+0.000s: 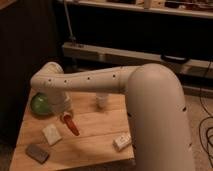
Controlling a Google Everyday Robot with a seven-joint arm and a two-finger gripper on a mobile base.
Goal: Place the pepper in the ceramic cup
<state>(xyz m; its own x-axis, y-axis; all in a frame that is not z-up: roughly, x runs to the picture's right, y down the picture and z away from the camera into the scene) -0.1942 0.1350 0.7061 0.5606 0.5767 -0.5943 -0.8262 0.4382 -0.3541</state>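
Observation:
The red-orange pepper [70,125] hangs tilted from my gripper [65,118] just above the wooden table [95,137], left of centre. The gripper is at the end of my white arm [95,82], which reaches leftward across the table. The pale ceramic cup [102,100] stands upright at the table's back middle, partly hidden behind the arm, to the right of and beyond the pepper. The gripper appears shut on the pepper's upper end.
A green bowl [39,104] sits at the back left, partly behind the arm. A cream square block [52,134] and a grey flat object [38,153] lie at the front left. A small white box [122,141] lies at the front right near the table edge.

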